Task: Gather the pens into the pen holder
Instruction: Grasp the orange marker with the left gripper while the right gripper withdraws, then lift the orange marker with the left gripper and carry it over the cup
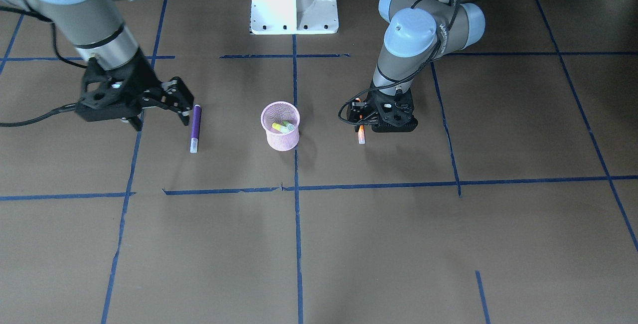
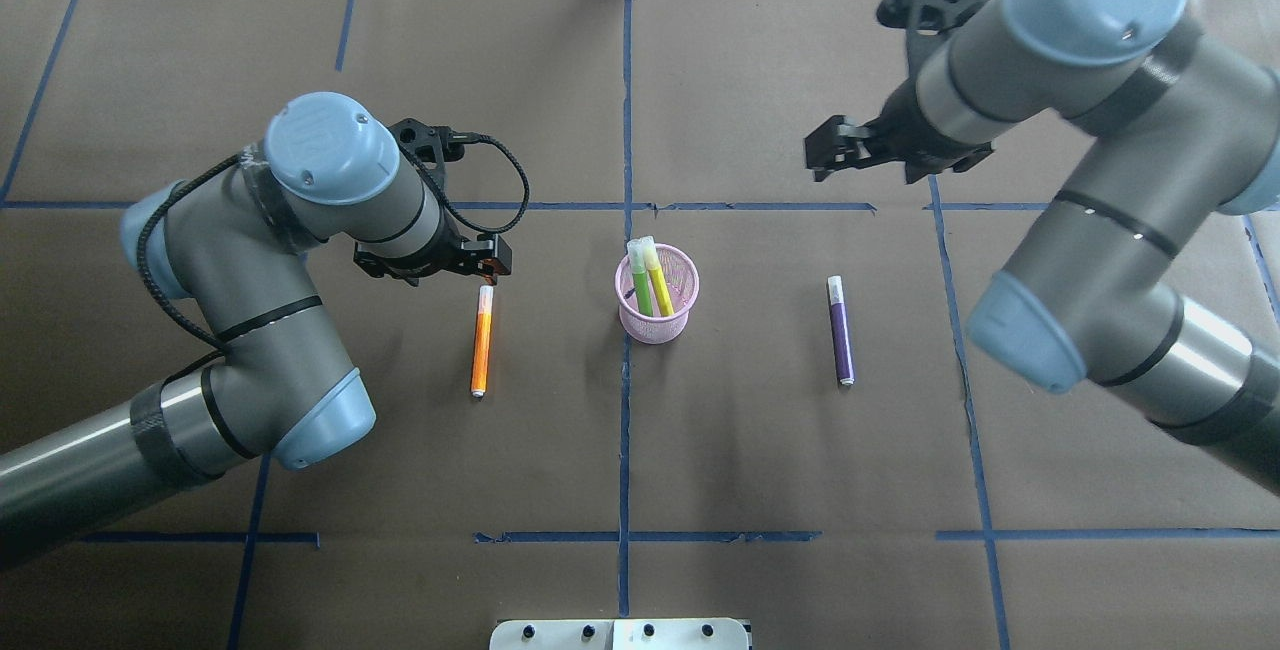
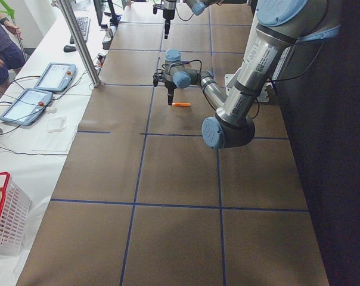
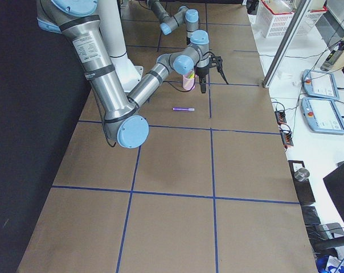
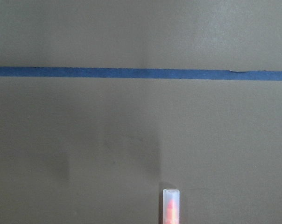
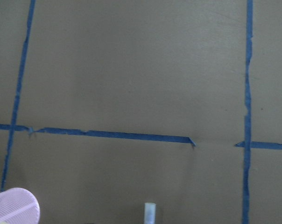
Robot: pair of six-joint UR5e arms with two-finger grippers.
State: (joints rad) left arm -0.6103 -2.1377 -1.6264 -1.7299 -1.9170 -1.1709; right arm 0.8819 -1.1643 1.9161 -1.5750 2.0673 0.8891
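Observation:
The pink mesh pen holder (image 2: 656, 318) stands mid-table with a green pen (image 2: 641, 282) and a yellow pen (image 2: 657, 278) upright in it. An orange pen (image 2: 482, 342) lies flat to its left. My left gripper (image 2: 487, 273) points down just over that pen's pale capped end and looks open; the pen's cap shows at the bottom of the left wrist view (image 5: 171, 205). A purple pen (image 2: 840, 332) lies flat to the holder's right. My right gripper (image 2: 826, 156) is open and empty, raised beyond the purple pen. In the front view it (image 1: 180, 108) hangs beside the purple pen (image 1: 195, 125).
The table is brown paper with a grid of blue tape lines (image 2: 624, 430). The robot's white base (image 1: 294, 0) stands at the near edge behind the holder. Control tablets (image 4: 323, 116) and a white basket (image 4: 277, 12) sit on a side bench off the table.

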